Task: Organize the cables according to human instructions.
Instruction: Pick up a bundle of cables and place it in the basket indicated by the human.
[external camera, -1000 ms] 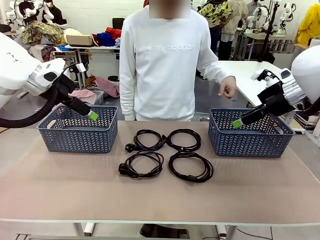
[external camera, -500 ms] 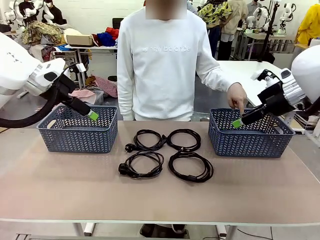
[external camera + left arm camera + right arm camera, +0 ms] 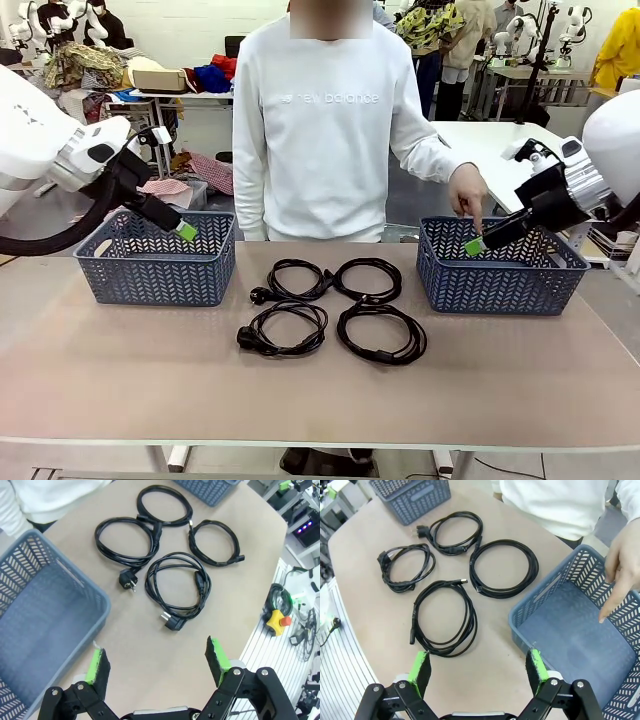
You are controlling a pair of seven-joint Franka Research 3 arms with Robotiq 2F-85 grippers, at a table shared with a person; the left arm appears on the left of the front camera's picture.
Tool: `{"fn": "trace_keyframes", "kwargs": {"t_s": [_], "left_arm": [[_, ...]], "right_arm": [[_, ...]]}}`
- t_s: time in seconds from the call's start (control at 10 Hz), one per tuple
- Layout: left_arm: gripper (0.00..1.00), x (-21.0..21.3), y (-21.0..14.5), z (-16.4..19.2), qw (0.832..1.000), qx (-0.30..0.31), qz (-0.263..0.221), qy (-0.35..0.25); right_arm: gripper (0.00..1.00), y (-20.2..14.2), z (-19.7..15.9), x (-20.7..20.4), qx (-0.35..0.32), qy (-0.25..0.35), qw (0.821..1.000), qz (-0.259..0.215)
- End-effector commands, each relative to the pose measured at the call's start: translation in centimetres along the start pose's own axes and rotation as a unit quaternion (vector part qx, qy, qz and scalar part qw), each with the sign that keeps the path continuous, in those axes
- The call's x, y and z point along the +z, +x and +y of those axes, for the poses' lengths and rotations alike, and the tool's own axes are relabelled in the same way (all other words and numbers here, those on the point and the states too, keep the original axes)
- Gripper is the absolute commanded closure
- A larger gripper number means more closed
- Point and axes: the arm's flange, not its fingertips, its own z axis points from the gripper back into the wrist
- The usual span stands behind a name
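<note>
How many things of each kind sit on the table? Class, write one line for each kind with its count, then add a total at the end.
Coiled black cables: 4
Blue baskets: 2
Total: 6

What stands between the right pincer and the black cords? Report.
Nothing visible. The open right pincer hangs over the table, in front of the blue plastic lattice basket; the four coiled black rubber cords lie on the table beside it. The person's hand points into that basket.
</note>
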Motion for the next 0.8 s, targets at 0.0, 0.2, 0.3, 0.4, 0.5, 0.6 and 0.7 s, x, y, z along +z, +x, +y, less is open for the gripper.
{"fn": "trace_keyframes", "kwargs": {"t_s": [0.0,0.2,0.3,0.4,0.5,0.6,0.7], "left_arm": [[0.00,0.0,-0.3,0.1,1.000,-0.005,-0.008,-0.010],[0.00,0.0,-0.3,0.1,1.000,-0.005,-0.008,-0.010],[0.00,0.0,-0.3,0.1,1.000,-0.005,-0.008,-0.010],[0.00,0.0,-0.3,0.1,1.000,-0.005,-0.008,-0.010],[0.00,0.0,-0.3,0.1,1.000,-0.005,-0.008,-0.010],[0.00,0.0,-0.3,0.1,1.000,-0.005,-0.008,-0.010],[0.00,0.0,-0.3,0.1,1.000,-0.005,-0.008,-0.010]], "right_arm": [[0.00,0.0,-0.4,-0.1,0.006,0.008,1.000,-0.009],[0.00,0.8,0.9,-1.0,-0.005,-0.010,1.000,0.018],[0.00,1.5,1.8,-2.1,-0.009,-0.026,0.999,0.044],[0.00,2.4,2.7,-3.3,-0.010,-0.050,0.996,0.069],[0.00,3.2,3.5,-4.6,-0.012,-0.063,0.993,0.096],[0.00,4.3,4.5,-6.1,-0.014,-0.064,0.990,0.127],[0.00,5.2,5.2,-7.4,-0.012,-0.074,0.985,0.156]]}}
